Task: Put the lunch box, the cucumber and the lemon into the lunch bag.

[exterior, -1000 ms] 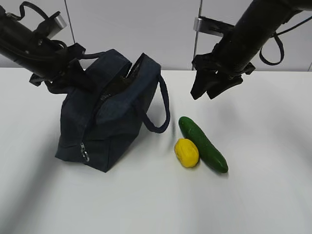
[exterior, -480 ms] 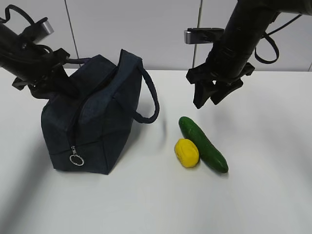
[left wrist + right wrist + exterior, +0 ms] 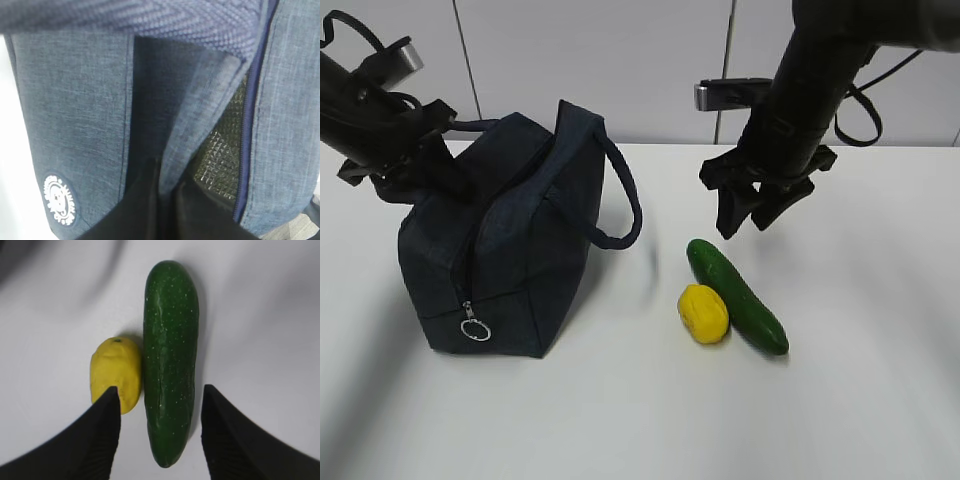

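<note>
The dark navy lunch bag (image 3: 510, 260) stands upright on the left of the white table, zipper ring (image 3: 474, 329) hanging at its front end. My left gripper (image 3: 420, 172) is shut on the bag's upper left edge; the left wrist view shows its fingers pinching a fabric flap (image 3: 167, 172) beside the open zipper and silver lining (image 3: 220, 150). To the right lie the cucumber (image 3: 735, 295) and the lemon (image 3: 703, 313), side by side and touching. My right gripper (image 3: 745, 215) hangs open above the cucumber's far end (image 3: 170, 365), jaws astride it, the lemon (image 3: 116, 375) by the left finger. The lunch box is out of view.
The white table (image 3: 620, 420) runs to a pale panelled wall at the back. One loop handle (image 3: 620, 200) of the bag arches toward the cucumber side. Bare tabletop lies in front of and right of the fruit.
The left gripper has drawn the bag leftward and set it from tilted to upright. The right gripper has come lower, over the cucumber.
</note>
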### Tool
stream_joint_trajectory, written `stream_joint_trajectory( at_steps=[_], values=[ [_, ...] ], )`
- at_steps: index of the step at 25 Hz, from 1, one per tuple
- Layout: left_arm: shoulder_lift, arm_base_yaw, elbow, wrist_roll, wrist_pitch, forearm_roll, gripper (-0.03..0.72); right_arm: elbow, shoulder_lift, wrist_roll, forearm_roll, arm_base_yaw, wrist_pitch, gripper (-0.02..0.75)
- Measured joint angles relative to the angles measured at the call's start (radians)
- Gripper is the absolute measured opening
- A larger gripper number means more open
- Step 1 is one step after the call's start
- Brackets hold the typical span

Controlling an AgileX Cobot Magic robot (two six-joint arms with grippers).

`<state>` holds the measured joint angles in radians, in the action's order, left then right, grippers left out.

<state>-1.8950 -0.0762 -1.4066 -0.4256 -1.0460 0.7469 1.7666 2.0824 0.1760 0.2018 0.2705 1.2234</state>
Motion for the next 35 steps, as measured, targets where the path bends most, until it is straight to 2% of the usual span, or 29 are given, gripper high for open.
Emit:
stream_joint_trajectory(
  at_steps=[11, 17, 35],
  values=[
    [0.0, 0.0, 0.0, 0.001, -0.008, -0.002, 0.001, 0.0, 0.114, 0.0, 0.0, 0.0, 0.0, 0.392],
    [0.0, 0.0, 0.0, 0.001, -0.008, -0.003, 0.003, 0.0, 0.142, 0.0, -0.001, 0.0, -0.002, 0.414],
    [0.0, 0.0, 0.0, 0.002, -0.009, -0.004, 0.006, 0.0, 0.203, 0.0, 0.003, 0.002, -0.004, 0.416]
  ],
)
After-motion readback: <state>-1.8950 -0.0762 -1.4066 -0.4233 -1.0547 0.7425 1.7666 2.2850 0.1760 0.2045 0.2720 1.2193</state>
